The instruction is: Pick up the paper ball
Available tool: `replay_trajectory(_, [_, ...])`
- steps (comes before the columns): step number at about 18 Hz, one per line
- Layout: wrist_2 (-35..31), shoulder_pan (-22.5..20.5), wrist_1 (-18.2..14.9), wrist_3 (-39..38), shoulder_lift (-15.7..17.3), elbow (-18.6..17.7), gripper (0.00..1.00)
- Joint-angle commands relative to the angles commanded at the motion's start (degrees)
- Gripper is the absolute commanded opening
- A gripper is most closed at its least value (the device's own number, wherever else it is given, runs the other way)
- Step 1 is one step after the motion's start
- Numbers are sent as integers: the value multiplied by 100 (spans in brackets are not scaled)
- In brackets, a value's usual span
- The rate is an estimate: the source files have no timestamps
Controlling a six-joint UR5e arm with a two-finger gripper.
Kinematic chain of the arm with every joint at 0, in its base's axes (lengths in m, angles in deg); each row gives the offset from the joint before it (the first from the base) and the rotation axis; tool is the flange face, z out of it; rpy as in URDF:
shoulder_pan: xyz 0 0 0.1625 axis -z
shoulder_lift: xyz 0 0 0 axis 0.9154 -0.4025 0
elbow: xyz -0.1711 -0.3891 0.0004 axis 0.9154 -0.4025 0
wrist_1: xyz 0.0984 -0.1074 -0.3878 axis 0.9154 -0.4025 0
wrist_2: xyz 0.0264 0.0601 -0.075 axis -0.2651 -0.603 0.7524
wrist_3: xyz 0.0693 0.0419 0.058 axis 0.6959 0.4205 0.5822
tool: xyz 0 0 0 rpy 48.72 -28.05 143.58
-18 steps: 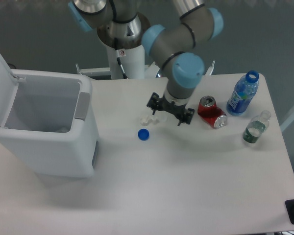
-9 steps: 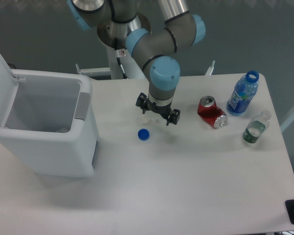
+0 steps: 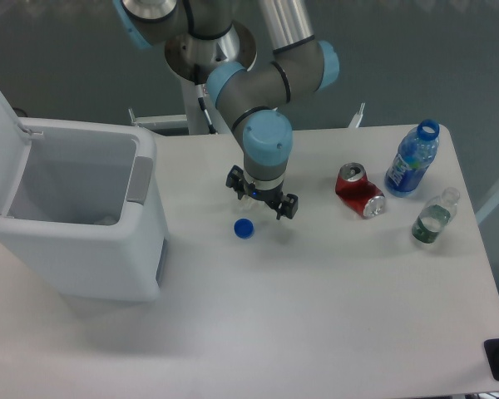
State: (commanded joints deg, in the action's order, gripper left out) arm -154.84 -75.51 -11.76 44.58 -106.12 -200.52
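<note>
From my seat I see the claw (image 3: 262, 194) hanging low over the white tabletop (image 3: 333, 299) just above the middle of the frame, its two dark fingers (image 3: 288, 208) spread apart, one to the upper left and one to the lower right. The paper ball (image 3: 251, 198) sits right under it, between those fingers; only a pale sliver of it shows against the tabletop, and I cannot tell whether either finger touches it. The claw is open and grips nothing that I can make out. Just below and left of the claw lies the blue bottle cap (image 3: 244, 229), flat on the tabletop and apart from the fingers. To the right, near the centre right of the frame, the crushed red can (image 3: 358, 190) lies on its side. Further right stands the blue bottle (image 3: 412, 160), capped and upright, and below it a small clear bottle (image 3: 433, 218) near the right edge of the tabletop. At the left of the frame stands the white bin (image 3: 75, 216) with its lid swung up and open.
</note>
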Motion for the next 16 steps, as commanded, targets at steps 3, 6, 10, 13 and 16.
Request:
replay_trajectory(3, [-9, 27, -9, 0, 9, -27, 77])
replay_trajectory(6, [9, 36, -26, 9, 0, 26, 40])
replay_trajectory(10, [9, -8, -44, 79, 9, 61, 5])
replay_trajectory(13, [9, -35, -114, 79, 18, 236, 0])
replay_trajectory(16, [9, -70, -447, 35, 53, 473, 0])
